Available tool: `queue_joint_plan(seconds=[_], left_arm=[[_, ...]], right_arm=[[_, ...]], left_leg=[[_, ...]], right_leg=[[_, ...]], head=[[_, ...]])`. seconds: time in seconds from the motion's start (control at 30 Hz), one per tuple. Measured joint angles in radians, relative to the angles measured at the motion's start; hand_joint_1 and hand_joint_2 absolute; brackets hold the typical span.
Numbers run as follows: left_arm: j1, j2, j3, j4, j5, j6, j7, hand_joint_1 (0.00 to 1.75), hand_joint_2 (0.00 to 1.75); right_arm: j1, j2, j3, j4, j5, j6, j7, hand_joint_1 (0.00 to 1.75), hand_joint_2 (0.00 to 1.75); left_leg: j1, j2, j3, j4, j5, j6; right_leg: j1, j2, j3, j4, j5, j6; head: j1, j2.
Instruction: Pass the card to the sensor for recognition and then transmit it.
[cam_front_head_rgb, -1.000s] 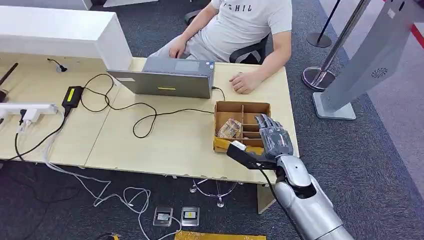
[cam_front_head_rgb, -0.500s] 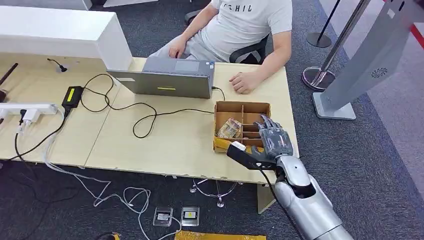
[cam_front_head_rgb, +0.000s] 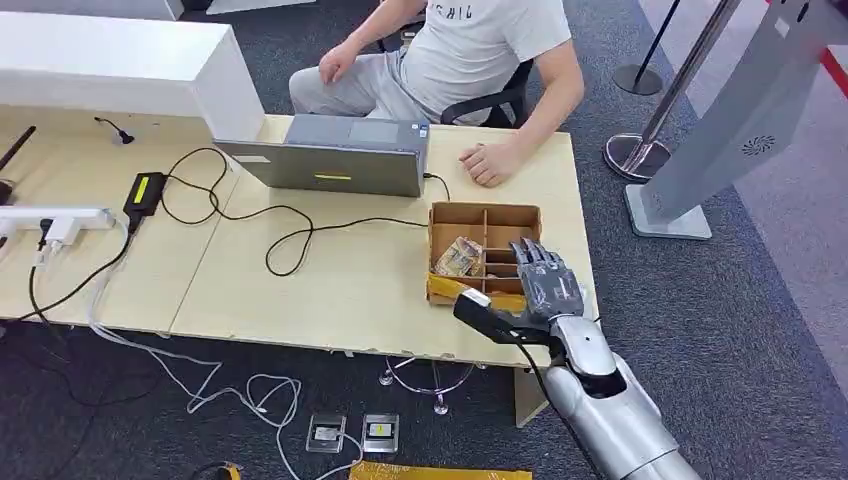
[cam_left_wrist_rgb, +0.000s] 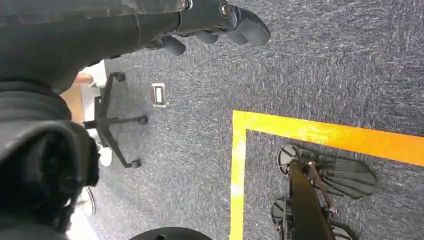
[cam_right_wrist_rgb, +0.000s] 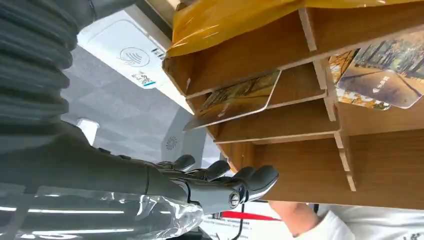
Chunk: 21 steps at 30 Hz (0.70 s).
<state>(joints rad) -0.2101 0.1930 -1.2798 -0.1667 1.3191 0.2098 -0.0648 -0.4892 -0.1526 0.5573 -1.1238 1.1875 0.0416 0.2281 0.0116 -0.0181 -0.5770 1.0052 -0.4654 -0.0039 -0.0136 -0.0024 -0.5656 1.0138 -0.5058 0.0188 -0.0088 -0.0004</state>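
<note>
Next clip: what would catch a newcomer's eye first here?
The right hand, fingers spread, at the table's near right corner, over a divided cardboard box with cards in its slots; one card juts from a slot. Behind the box a seated person rests a hand on the table beside a grey laptop. A grey sensor stand leans on the carpet to the right.

One divided cardboard box (cam_front_head_rgb: 484, 215), one laptop (cam_front_head_rgb: 335, 155), one seated person (cam_front_head_rgb: 470, 60), two floor sockets (cam_front_head_rgb: 352, 433).

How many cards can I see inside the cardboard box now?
2 clearly: one card leaning in a narrow slot near the right hand, one card atop a pile in the wider compartment of the box. Others may lie underneath.
</note>
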Motion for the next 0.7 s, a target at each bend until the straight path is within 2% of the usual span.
queue_joint_plan(seconds=[0.03, 0.07, 0.6, 0.7], left_arm=[[0.000, 0.000, 0.000, 0.000, 0.000, 0.000, 0.000, 0.00, 0.00], [-0.001, 0.000, 0.000, 0.000, 0.000, 0.000, 0.000, 0.00, 0.00], [-0.004, 0.000, 0.000, 0.000, -0.011, -0.003, 0.006, 0.00, 0.00], [-0.005, 0.000, 0.000, 0.000, -0.015, -0.003, 0.007, 0.00, 0.00]], right_arm=[[0.000, 0.002, 0.000, 0.003, 0.000, -0.001, -0.002, 1.52, 1.75], [0.000, 0.003, 0.000, 0.005, 0.000, -0.002, -0.004, 1.75, 1.75], [-0.011, 0.015, 0.000, 0.043, -0.054, -0.061, -0.049, 1.75, 1.75], [-0.014, 0.029, 0.000, 0.080, -0.068, -0.128, -0.076, 1.75, 1.75]], left_leg=[[0.000, 0.000, 0.000, 0.000, 0.000, 0.000], [0.000, 0.000, 0.000, 0.000, 0.000, 0.000], [0.000, 0.000, 0.000, 0.000, 0.000, 0.000], [0.000, 0.000, 0.000, 0.000, 0.000, 0.000]], right_leg=[[0.000, 0.000, 0.000, 0.000, 0.000, 0.000], [0.000, 0.000, 0.000, 0.000, 0.000, 0.000], [0.000, 0.000, 0.000, 0.000, 0.000, 0.000], [0.000, 0.000, 0.000, 0.000, 0.000, 0.000]], head=[[0.000, 0.000], [0.000, 0.000], [0.000, 0.000], [0.000, 0.000]])
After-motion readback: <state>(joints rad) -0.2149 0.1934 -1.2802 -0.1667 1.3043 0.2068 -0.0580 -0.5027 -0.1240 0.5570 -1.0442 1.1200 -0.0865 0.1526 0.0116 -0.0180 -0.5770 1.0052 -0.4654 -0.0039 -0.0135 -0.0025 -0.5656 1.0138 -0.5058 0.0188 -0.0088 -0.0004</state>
